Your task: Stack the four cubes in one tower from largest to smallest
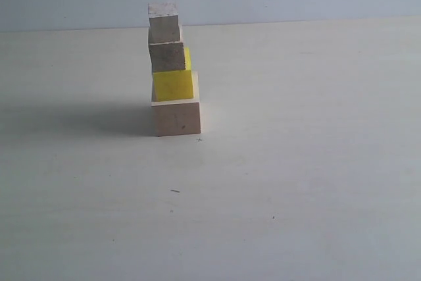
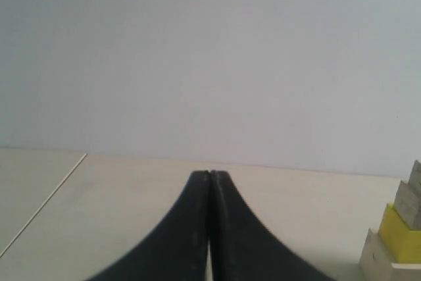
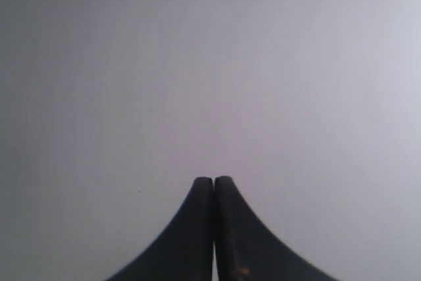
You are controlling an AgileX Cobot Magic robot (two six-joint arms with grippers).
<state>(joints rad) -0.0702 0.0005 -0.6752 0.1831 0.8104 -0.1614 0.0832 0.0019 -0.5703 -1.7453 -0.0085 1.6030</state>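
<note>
Tower [image 1: 172, 74] upright, long axis vertical

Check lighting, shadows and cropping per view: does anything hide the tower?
Exterior view: soft light; the tower throws a diffuse shadow leftward across the table; no glare. Left wrist view: the shut left pincer is a near-black silhouette; the tower is cut by the frame edge. Right wrist view: the shut right pincer against a featureless grey backdrop.
</note>
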